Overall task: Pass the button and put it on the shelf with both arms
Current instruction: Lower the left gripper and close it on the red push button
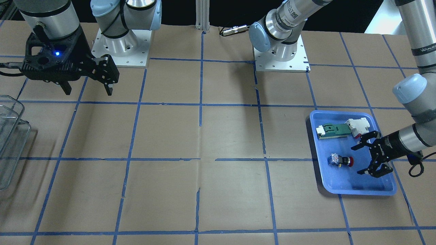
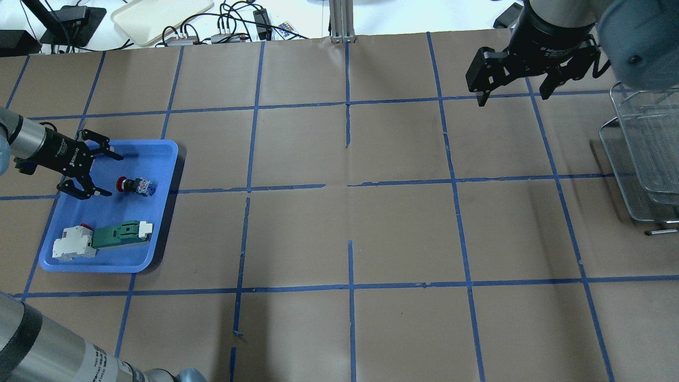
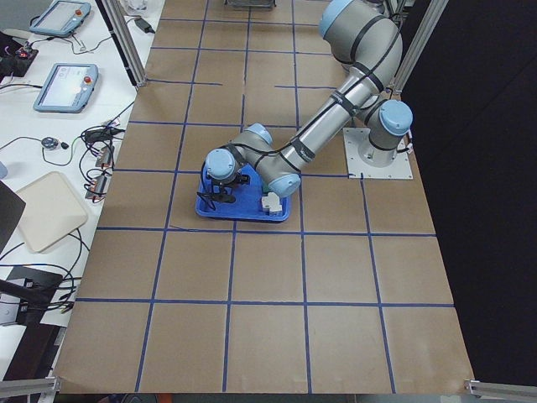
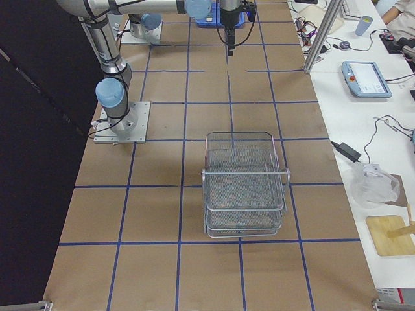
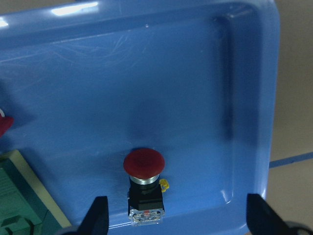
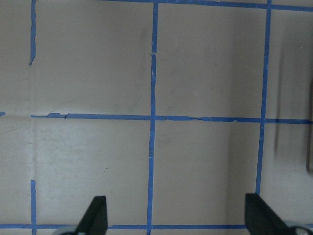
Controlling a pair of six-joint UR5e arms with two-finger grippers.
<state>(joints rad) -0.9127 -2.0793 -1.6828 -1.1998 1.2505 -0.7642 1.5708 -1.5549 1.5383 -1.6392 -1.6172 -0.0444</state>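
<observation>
The button (image 1: 340,160) lies on its side in the blue tray (image 1: 361,190), red head toward my left gripper. It also shows in the overhead view (image 2: 135,185) and in the left wrist view (image 5: 144,188). My left gripper (image 1: 357,160) is open and empty, low over the tray, its fingertips just short of the red head; it also shows overhead (image 2: 112,176). My right gripper (image 2: 513,98) is open and empty, held high over bare table near the shelf (image 2: 642,154). The shelf, a silver wire rack, stands at the table's right end (image 4: 245,184).
In the tray beside the button lie a green-and-white flat part (image 2: 119,234) and a white block with a red tab (image 2: 71,244). Brown paper with blue tape lines covers the table between tray and shelf. Cables and a beige tray lie beyond the far edge.
</observation>
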